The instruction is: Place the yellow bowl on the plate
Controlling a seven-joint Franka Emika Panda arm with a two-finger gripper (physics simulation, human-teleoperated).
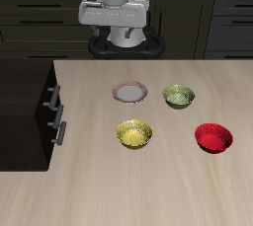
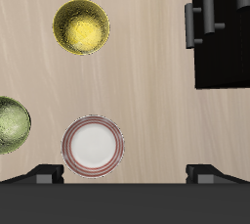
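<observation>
The yellow bowl (image 1: 134,134) stands upright on the wooden table, nearer the front edge than the plate (image 1: 130,93). A short gap of bare table separates them. The wrist view shows the same yellow bowl (image 2: 81,26) with its glossy speckled inside, and the plate (image 2: 93,146) with its pale centre and pinkish-red rim. My gripper (image 2: 125,174) is open and holds nothing. It hangs high above the table near the plate, with its fingertips (image 2: 45,173) spread wide. In the exterior view the arm (image 1: 117,11) is up at the back of the table.
An olive-green bowl (image 1: 179,96) sits beside the plate and also appears in the wrist view (image 2: 12,123). A red bowl (image 1: 213,137) stands beside the yellow bowl. A black cabinet with handles (image 1: 30,112) fills one end of the table (image 2: 220,32).
</observation>
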